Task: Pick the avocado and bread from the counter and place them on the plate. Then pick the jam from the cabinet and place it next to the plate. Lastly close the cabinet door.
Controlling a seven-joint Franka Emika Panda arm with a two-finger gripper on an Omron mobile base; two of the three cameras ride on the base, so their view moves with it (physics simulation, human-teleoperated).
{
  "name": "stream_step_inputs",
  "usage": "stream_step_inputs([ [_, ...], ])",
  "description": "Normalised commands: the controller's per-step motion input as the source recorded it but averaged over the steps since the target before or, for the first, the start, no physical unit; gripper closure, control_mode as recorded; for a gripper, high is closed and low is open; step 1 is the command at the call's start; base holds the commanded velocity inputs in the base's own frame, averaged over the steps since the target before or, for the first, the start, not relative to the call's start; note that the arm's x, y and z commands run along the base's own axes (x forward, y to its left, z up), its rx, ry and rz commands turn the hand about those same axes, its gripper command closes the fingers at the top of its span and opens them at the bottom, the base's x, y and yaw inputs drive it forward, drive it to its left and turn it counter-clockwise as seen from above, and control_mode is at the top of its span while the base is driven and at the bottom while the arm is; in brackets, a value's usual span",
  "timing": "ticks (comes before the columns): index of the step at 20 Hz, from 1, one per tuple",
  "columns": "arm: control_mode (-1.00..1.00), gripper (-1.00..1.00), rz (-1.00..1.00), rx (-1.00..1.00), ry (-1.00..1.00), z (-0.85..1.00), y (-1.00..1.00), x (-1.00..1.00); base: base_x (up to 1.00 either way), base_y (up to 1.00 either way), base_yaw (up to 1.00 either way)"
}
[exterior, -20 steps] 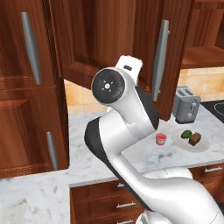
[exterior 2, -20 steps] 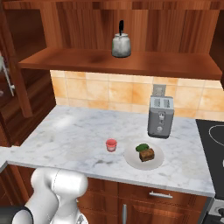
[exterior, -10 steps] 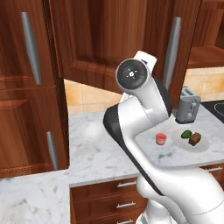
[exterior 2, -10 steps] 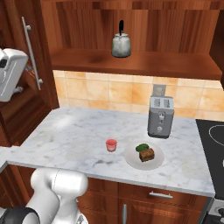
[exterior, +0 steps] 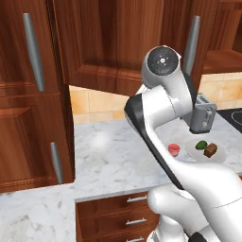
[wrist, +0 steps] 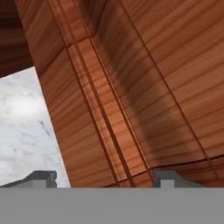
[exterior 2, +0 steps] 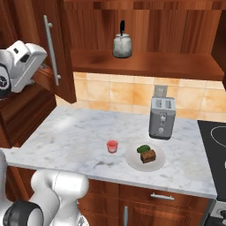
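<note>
Gripper (wrist: 105,177): jaws apart, empty, close against the cabinet door (wrist: 144,87), frame centre. Avocado (exterior 2: 143,149) and bread (exterior 2: 148,156) lie on the plate (exterior 2: 132,159), lower right; jam (exterior 2: 112,146) just left of it.

Grey toaster (exterior 2: 162,118) stands against the tiles; kettle (exterior 2: 122,44) sits on the shelf.

The arm (exterior: 160,118) hides the cabinet door's (exterior: 123,42) lower right corner
</note>
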Motion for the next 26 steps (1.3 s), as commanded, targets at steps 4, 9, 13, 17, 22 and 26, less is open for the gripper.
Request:
stream_step_inputs([
  [4,-1.00,-1.00,0.01,0.15,-0.06,-0.15,-0.24,0.68,0.00,0.00,0.00],
  [9,-1.00,-1.00,0.07,0.13,-0.18,-0.18,-0.12,0.72,0.00,0.00,0.00],
  [13,-1.00,-1.00,0.12,0.06,-0.23,-0.17,-0.01,0.72,0.00,0.00,0.00],
  [17,-1.00,-1.00,0.13,0.13,-0.10,-0.13,-0.03,0.75,0.00,0.00,0.00],
  [22,-1.00,-1.00,0.13,0.20,0.02,0.02,-0.07,0.71,0.00,0.00,0.00],
  [26,-1.00,-1.00,0.08,0.15,0.11,0.04,-0.02,0.59,0.00,0.00,0.00],
])
